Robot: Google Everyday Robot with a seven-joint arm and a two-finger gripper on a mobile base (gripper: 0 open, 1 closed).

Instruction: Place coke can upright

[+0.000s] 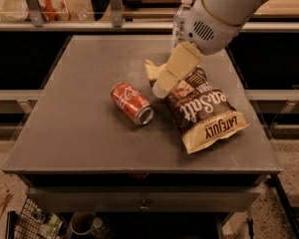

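The red coke can [131,102] lies on its side near the middle of the grey table [79,128], its silver end pointing to the front right. My gripper [162,87] hangs from the white arm at the upper right. It hovers over the top left of the chip bag, a short way right of the can and clear of it. It holds nothing.
A brown and cream chip bag [202,108] lies flat right of the can. A clear water bottle [181,20] with a white cap stands at the table's far edge, partly behind my arm. A wire basket [40,223] sits on the floor at the front left.
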